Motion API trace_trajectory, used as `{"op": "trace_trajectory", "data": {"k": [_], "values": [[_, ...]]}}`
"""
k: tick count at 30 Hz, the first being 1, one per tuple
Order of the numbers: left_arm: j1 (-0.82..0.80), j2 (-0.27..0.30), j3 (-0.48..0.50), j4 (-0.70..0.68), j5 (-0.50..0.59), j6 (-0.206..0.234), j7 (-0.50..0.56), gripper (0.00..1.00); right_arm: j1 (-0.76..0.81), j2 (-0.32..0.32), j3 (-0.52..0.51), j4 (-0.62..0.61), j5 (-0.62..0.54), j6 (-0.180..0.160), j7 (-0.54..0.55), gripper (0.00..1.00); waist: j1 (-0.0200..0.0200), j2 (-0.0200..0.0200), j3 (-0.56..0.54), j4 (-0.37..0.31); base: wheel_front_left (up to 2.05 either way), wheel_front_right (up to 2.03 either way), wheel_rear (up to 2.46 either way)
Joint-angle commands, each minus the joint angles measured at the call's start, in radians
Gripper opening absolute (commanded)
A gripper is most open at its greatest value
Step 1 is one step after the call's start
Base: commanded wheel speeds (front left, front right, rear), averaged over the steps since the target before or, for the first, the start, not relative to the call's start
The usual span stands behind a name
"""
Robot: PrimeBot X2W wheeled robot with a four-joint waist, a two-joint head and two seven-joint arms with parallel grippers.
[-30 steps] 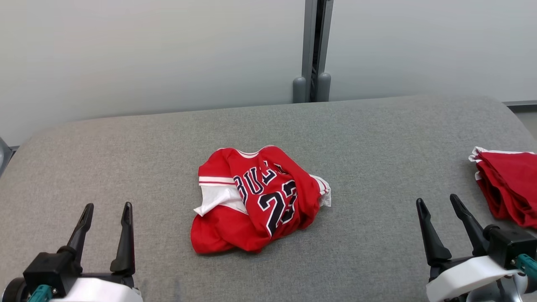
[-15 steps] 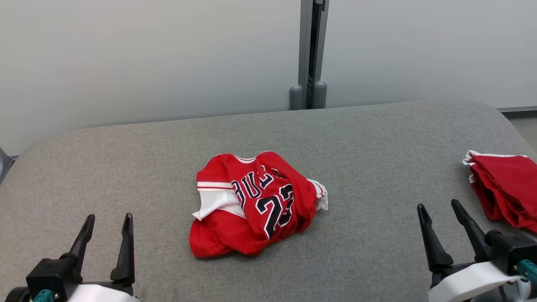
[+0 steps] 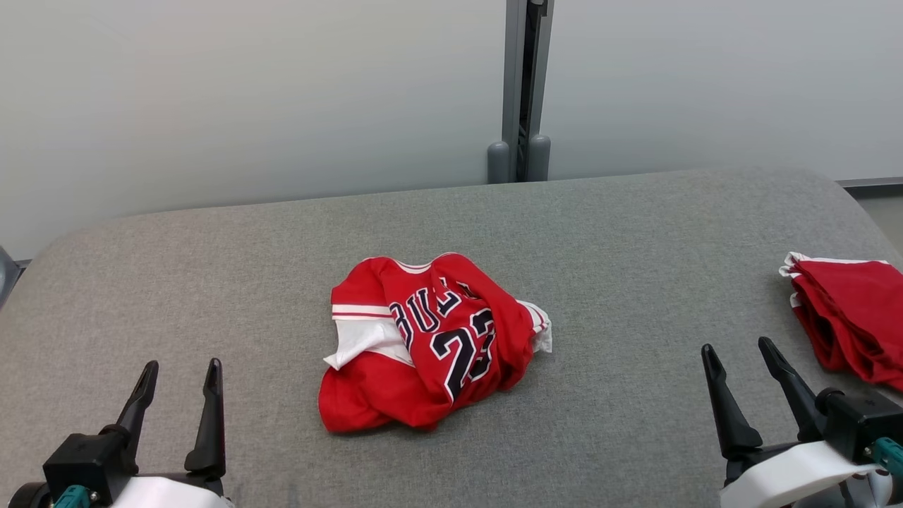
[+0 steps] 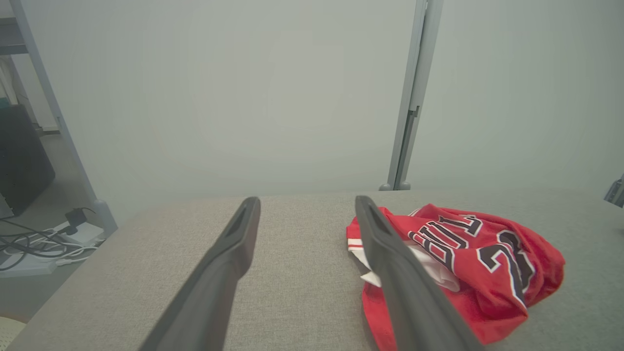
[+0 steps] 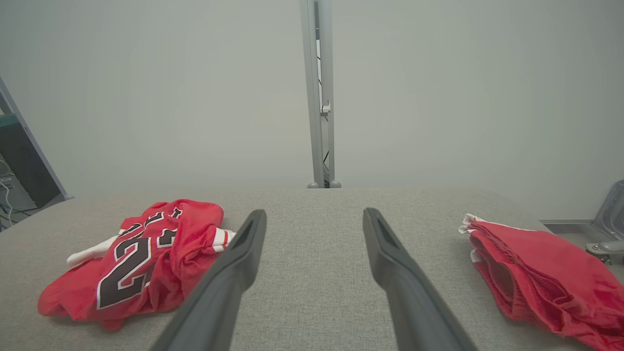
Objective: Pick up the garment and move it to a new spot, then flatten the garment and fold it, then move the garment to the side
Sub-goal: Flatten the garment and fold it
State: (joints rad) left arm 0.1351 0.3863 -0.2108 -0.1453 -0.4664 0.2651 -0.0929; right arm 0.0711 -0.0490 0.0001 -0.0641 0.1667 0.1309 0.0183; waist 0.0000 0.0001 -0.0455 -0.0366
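A crumpled red jersey, the garment (image 3: pixel 427 342), lies in the middle of the grey padded table (image 3: pixel 621 233), showing dark letters, the number 23 and white trim. The left wrist view has the garment (image 4: pixel 468 258) to the right of my fingers; in the right wrist view the garment (image 5: pixel 141 256) lies to the left. My left gripper (image 3: pixel 180 374) stands open at the lower left, well short of the jersey. At the lower right my right gripper (image 3: pixel 737 356) is open too, with nothing between its fingers.
A second red cloth with white trim (image 3: pixel 850 317) lies folded at the table's right edge, also seen as the red cloth (image 5: pixel 541 278) in the right wrist view. A grey post (image 3: pixel 522 85) and pale wall panels stand behind the table. Cables (image 4: pixel 29 243) lie on the floor at left.
The head camera tilted slightly between the earliest frame and now, shifting the whole picture. Both grippers and the garment have kept their places.
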Motion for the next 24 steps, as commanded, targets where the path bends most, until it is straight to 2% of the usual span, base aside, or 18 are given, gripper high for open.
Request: {"op": "trace_trajectory", "data": {"k": [1, 16, 24], "values": [[-0.016, 0.002, 0.002, 0.004, -0.003, 0.001, -0.005, 1.00, 0.002, -0.004, -0.003, 0.001, 0.001, 0.000, -0.003, 1.00, 0.0000, -0.0001, 0.000, 0.001, 0.00, 0.00, 0.00], [-0.050, 0.004, -0.010, 0.006, -0.002, -0.009, -0.016, 1.00, -0.022, -0.004, 0.015, -0.001, -0.002, 0.000, 0.005, 1.00, 0.0000, -0.0001, 0.025, 0.058, 0.00, 0.00, 0.00], [-0.113, -0.006, -0.022, 0.038, -0.014, -0.045, -0.051, 1.00, -0.132, -0.005, 0.088, 0.101, 0.001, 0.000, 0.016, 1.00, 0.0000, -0.0001, 0.109, 0.122, 0.00, 0.00, 0.00]]}}
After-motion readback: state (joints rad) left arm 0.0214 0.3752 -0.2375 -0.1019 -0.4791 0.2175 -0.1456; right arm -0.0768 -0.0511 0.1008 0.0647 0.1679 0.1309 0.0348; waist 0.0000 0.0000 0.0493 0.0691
